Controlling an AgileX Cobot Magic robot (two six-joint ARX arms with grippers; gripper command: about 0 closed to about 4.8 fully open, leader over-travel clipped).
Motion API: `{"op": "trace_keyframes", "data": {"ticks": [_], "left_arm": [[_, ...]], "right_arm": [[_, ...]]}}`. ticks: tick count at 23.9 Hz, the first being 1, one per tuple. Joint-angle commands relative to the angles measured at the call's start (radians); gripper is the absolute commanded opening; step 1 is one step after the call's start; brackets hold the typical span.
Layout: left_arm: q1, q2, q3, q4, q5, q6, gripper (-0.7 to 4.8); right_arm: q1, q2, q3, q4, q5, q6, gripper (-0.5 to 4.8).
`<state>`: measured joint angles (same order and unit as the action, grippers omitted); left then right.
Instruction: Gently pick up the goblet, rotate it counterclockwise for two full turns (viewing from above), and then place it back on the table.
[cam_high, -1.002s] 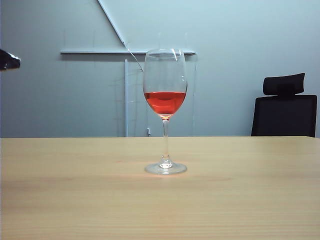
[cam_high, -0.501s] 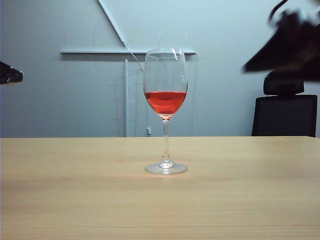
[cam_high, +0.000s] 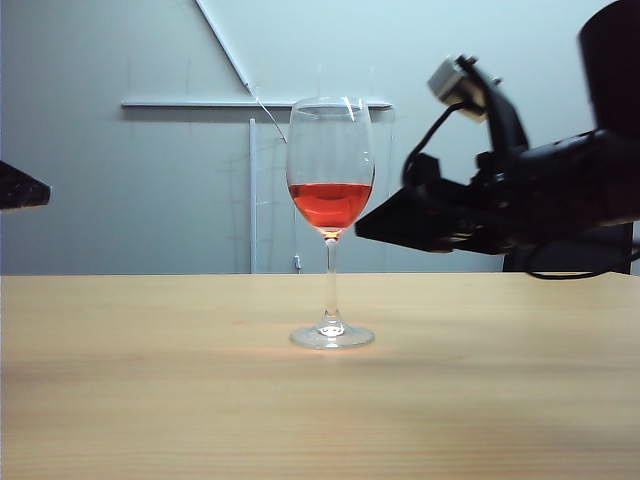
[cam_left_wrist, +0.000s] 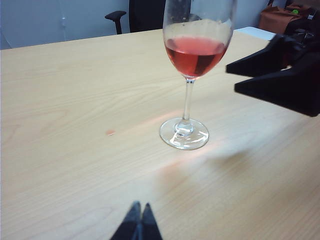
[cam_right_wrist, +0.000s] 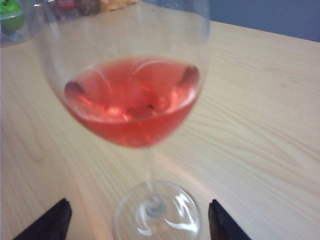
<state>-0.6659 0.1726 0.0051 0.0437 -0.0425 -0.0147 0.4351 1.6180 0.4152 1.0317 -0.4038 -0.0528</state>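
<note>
The goblet (cam_high: 331, 222) stands upright mid-counter (cam_high: 150, 400), untouched. Our right hand (cam_right_wrist: 140, 220) hovers just right of its bowl, fingers spread wide. Our left hand (cam_left_wrist: 138, 225) waits pressed together, well off to the left. We should ease in level, close softly on the stem, and lift straight so the red liquid stays calm.

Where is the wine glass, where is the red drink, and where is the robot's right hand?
goblet (cam_high: 330, 240), exterior view, on its stem.
red drink (cam_right_wrist: 132, 112), right wrist view, middle of the liquid.
right hand (cam_high: 372, 228), exterior view, open fingertips.
</note>
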Motion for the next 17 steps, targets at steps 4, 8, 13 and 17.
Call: {"op": "trace_keyframes", "data": {"ticks": [4, 8, 13, 17], "left_arm": [[0.000, 0.001, 0.004, 0.013, 0.002, 0.007, -0.05], [0.000, 0.001, 0.004, 0.013, 0.002, 0.007, -0.05], [0.000, 0.001, 0.004, 0.013, 0.002, 0.007, -0.05], [0.000, 0.001, 0.004, 0.013, 0.002, 0.007, -0.05]], "right_arm": [[0.001, 0.126, 0.118, 0.028, -0.052, 0.001, 3.73], [0.002, 0.188, 0.172, 0.031, -0.075, 0.000, 3.73], [0.002, 0.238, 0.206, 0.051, -0.116, 0.000, 3.67], [0.008, 0.261, 0.213, 0.075, -0.114, 0.001, 3.67]]}}
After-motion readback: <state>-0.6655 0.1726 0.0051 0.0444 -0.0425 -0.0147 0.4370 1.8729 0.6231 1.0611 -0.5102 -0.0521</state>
